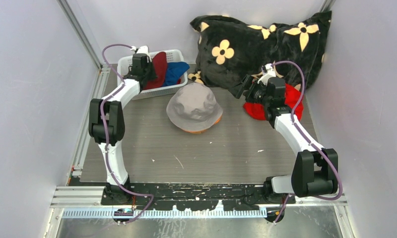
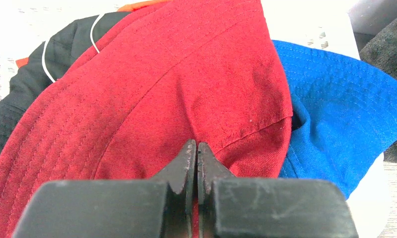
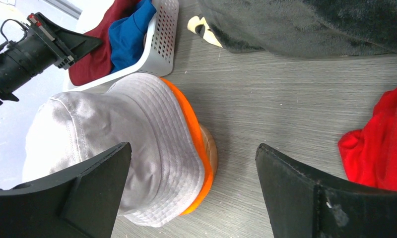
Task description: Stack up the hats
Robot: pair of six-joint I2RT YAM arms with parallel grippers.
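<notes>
The left gripper (image 2: 196, 148) reaches into the white basket (image 1: 162, 90) at the far left of the table (image 1: 211, 158). Its jaws are pressed together on a pinch of the dark red hat (image 2: 176, 74), and the cloth puckers where the tips meet. That hat lies on top of the pile in the basket. The blue hat (image 2: 345, 114) is against its right side, partly tucked under it, and the black hat (image 2: 33, 89) shows at its left. In the middle of the table the grey hat (image 1: 194, 104) sits over the orange hat (image 3: 191, 124), whose brim shows as a band under the near edge of the grey one. Both rest on a wooden stand (image 3: 211, 148), of which only a tan sliver can be seen. The right gripper (image 3: 191, 148) hangs above the table with its jaws spread wide and nothing between them, to the right of the grey hat. The bright red hat (image 1: 256, 111) lies crumpled on the table at the right, under the right arm's wrist. It is just in front of the black cushion (image 1: 256, 44) with cream flowers, which leans in the far right corner.
</notes>
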